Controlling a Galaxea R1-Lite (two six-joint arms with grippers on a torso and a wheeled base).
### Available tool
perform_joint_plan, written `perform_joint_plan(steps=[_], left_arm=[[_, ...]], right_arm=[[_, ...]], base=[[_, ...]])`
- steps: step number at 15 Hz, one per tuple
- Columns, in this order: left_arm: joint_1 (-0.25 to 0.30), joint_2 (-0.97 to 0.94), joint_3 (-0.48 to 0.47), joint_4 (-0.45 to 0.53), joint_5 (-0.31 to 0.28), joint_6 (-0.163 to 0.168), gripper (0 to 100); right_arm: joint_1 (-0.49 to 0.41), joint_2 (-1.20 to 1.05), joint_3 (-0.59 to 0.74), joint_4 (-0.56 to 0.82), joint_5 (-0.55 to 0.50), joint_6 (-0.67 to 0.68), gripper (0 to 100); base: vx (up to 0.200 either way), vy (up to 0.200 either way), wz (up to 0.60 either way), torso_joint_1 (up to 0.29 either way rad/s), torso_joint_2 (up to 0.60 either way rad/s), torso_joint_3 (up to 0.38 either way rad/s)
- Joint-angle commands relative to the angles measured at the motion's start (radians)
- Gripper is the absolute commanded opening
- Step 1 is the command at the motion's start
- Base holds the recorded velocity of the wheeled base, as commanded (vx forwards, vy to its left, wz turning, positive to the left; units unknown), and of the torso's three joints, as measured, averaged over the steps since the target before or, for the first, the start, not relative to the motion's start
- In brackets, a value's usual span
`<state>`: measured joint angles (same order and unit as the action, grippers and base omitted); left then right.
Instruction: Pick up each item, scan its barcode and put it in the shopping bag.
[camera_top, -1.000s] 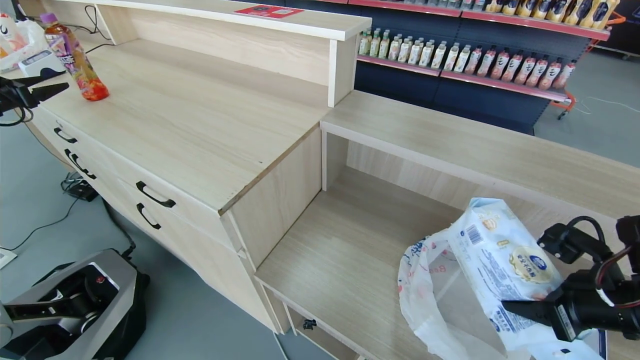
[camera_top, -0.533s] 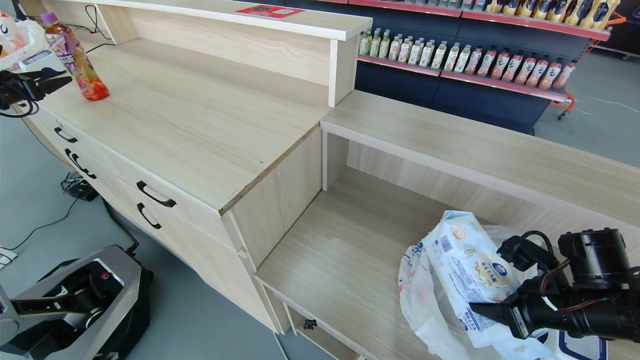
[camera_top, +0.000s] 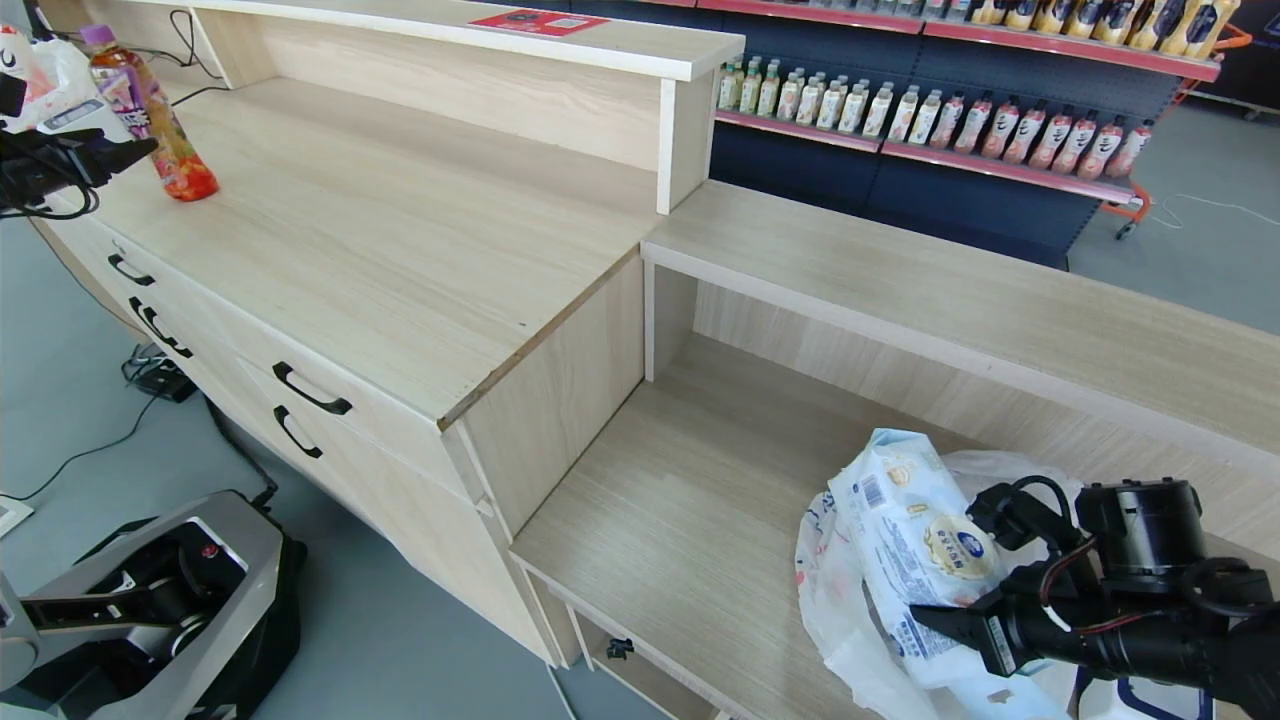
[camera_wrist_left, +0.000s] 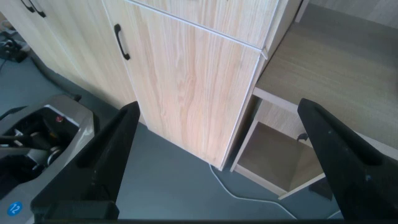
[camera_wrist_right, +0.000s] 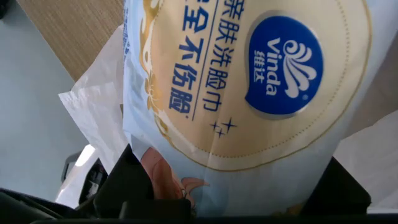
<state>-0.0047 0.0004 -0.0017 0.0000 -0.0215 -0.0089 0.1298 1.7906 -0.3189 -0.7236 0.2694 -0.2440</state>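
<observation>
Items in view: one tissue pack, one shopping bag, one bottle, two pincers.

1. Right pincer (camera_top: 960, 612): pinching the tissue pack (camera_top: 905, 520) at its lower end. In the right wrist view the two dark fingers (camera_wrist_right: 143, 186) sit on either side of the pack, pressed against the wrapper.
2. Tissue pack: white and blue, tilted, barcode face toward the upper desk. Its lower part sits in the open mouth of the shopping bag (camera_top: 830, 590) and its upper end stands out above the rim.
3. Shopping bag: one white plastic bag, crumpled, resting on the lower desk (camera_top: 680, 500) at its near right end.
4. Bottle (camera_top: 150, 120): one, purple cap, upright on the upper desk (camera_top: 380, 250) at its far left end.
5. Left pincer (camera_top: 125, 155): spread wide and holding nothing, just beside the bottle, not touching it.
6. Background: two shelf rows of bottles (camera_top: 920, 115) behind the desk; one red card (camera_top: 535, 20) on the raised ledge
</observation>
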Motion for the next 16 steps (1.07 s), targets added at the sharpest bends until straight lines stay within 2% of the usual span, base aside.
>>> perform_joint_plan(steps=[1, 16], left_arm=[[0.0, 0.0, 0.0, 0.0, 0.0, 0.0, 100], [-0.001, 0.0, 0.0, 0.0, 0.0, 0.0, 100]], right_arm=[[0.007, 0.049, 0.003, -0.008, 0.001, 0.003, 0], [0.007, 0.081, 0.017, -0.002, 0.001, -0.004, 0]], base=[[0.0, 0.0, 0.0, 0.0, 0.0, 0.0], [0.0, 0.0, 0.0, 0.0, 0.0, 0.0]])
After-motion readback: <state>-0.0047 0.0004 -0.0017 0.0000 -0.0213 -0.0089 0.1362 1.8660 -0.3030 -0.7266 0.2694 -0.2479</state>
